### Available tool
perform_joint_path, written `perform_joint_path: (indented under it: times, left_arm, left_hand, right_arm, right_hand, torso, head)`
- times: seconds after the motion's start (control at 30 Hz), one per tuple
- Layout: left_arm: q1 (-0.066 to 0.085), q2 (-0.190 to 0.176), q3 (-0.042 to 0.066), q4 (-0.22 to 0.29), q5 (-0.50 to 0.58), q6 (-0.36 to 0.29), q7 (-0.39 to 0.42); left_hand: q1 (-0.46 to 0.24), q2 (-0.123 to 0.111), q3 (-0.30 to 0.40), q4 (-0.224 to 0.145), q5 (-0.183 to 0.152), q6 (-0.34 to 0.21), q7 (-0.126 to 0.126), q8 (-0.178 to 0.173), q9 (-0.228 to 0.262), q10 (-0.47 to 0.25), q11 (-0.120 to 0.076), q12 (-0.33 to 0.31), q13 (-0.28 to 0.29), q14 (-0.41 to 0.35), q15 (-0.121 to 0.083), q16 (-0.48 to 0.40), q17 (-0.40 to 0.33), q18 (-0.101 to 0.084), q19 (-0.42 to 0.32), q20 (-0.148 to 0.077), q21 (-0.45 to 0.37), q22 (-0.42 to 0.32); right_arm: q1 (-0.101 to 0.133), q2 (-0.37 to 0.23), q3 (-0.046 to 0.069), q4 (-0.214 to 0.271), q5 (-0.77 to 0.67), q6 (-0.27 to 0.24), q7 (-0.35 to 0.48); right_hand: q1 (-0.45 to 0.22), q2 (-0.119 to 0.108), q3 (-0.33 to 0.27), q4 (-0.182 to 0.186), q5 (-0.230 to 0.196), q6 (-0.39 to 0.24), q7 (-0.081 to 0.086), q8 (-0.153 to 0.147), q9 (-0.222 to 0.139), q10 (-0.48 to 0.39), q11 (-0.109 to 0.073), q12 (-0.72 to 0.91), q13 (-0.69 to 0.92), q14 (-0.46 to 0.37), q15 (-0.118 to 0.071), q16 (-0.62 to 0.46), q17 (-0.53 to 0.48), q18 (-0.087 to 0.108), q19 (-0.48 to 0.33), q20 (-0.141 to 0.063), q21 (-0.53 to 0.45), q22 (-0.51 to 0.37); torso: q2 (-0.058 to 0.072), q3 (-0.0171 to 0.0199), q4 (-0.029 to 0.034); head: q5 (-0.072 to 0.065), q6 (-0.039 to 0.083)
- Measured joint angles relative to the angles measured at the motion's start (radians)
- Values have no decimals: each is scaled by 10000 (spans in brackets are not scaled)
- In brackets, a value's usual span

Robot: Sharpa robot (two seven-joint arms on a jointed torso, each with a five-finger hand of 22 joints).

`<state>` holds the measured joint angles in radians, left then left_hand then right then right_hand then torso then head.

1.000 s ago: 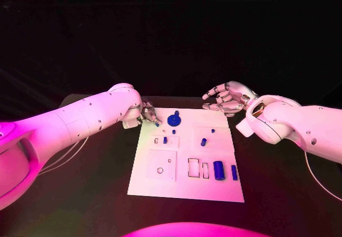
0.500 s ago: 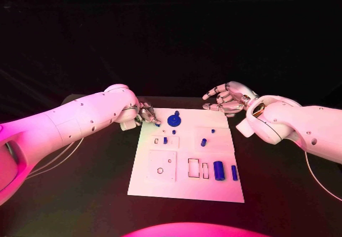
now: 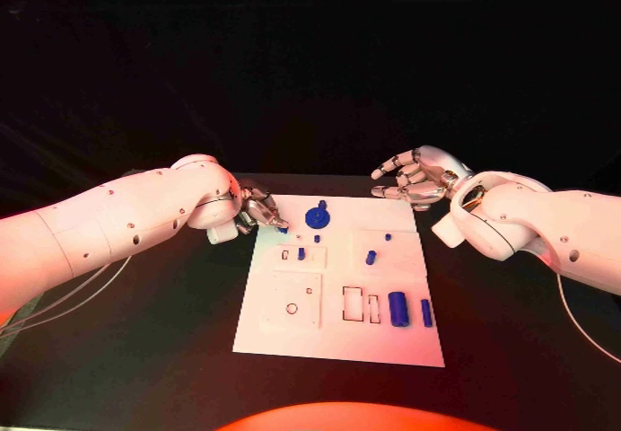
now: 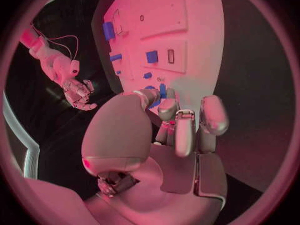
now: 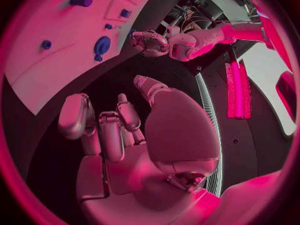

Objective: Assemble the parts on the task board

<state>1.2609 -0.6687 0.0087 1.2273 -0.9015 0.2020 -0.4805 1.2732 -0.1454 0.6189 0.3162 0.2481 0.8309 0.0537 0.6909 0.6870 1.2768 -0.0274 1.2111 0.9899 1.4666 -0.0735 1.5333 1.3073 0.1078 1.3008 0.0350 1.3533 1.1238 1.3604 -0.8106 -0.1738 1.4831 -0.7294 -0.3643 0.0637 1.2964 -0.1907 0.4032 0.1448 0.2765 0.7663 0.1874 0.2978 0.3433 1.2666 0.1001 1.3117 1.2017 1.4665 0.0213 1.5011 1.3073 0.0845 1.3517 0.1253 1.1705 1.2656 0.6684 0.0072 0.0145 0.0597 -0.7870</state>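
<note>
**Board's in the middle, both my hands up at its far end**

So the task board lies flat mid-table, long side running away from me. Its near end has cutouts: a cylinder part lies just beside a slimmer blue piece, with two open rectangular slots next to them and a square plate with a small hole on the other side. Further up, little blue pegs stand in the board, and a round blue knob-like part sits near the far edge.

My left hand is at the board's far left corner, fingers curled together; a small blue part shows at the fingertips, but whether I'm pinching it I can't tell. My right hand hovers off the far right corner, fingers loosely spread, holding nothing.
</note>
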Motion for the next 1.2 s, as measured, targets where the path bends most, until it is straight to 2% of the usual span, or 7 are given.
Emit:
perform_joint_path:
  times: [0.03,0.07,0.27,0.33,0.53,0.67,1.2]
  left_arm:
    - [0,-55,-2,107,28,-47,-16]
    - [0,-121,-10,240,60,-114,-40]
    - [-4,-378,-149,797,168,-583,-195]
    - [-11,-455,-228,972,190,-774,-261]
    - [-42,-580,-379,1331,125,-1202,-461]
    - [-80,-589,-476,1504,-66,-1346,-597]
    - [-192,-496,-587,1727,-875,-1178,-988]
  left_hand:
    - [-108,-101,284,-117,21,2,-2,257,0,36,27,0,-24,0,0,0,0,0,0,0,6,35]
    - [-203,-191,604,-361,21,2,-2,259,0,51,42,0,-31,0,0,0,0,-1,0,0,11,65]
    - [-521,-299,693,-274,21,4,-2,521,0,203,-21,149,64,1,0,12,0,0,119,-41,101,210]
    - [-766,-386,1203,-737,20,4,-2,719,0,280,-12,175,150,-33,-34,42,0,-1,180,-30,129,291]
    - [-835,-376,1237,-720,19,41,35,747,0,320,-51,232,182,3,-70,42,0,-1,215,-65,166,332]
    - [-861,-403,1237,-720,18,42,35,750,0,320,-50,232,203,3,-70,42,-1,-165,215,-65,166,371]
    - [-1014,-478,1236,-721,14,42,35,984,1,353,-83,232,168,3,-70,78,8,-164,214,-64,165,395]
  right_arm:
    - [0,-1,0,-1,0,0,0]
    - [0,-4,0,-2,0,0,-1]
    - [0,-25,-2,-2,0,0,-1]
    - [0,-37,-2,-1,0,0,-2]
    - [0,-56,-2,2,0,-1,-4]
    - [0,-58,-2,2,0,-1,-5]
    - [-11,-59,-5,-3,0,1,-7]
  right_hand:
    - [0,0,0,0,0,0,0,0,0,0,0,0,0,0,0,0,2,0,0,0,0,0]
    - [0,0,0,0,0,0,0,0,0,0,0,0,0,0,0,0,5,0,0,0,0,0]
    - [0,0,0,0,0,0,0,0,-1,0,0,0,0,0,0,0,8,0,0,0,0,0]
    - [0,0,0,0,0,0,0,0,-1,0,0,0,0,0,0,0,8,0,0,0,0,0]
    - [0,0,0,0,0,0,0,0,-1,0,0,0,1,0,0,0,7,0,0,0,0,1]
    - [0,0,0,0,0,0,0,0,-1,0,0,0,1,0,0,0,7,0,0,0,0,1]
    - [0,0,0,0,0,0,0,0,-3,-37,-36,0,1,0,0,0,5,0,0,0,0,1]
  torso:
    - [1,0,0]
    - [1,-1,1]
    - [-1,-5,7]
    - [-5,-5,7]
    - [-16,-6,29]
    - [-20,-7,32]
    - [0,-1,7]
  head:
    - [4,-5]
    - [9,-15]
    - [62,-46]
    - [78,-61]
    - [90,-97]
    - [126,-118]
    - [194,-169]
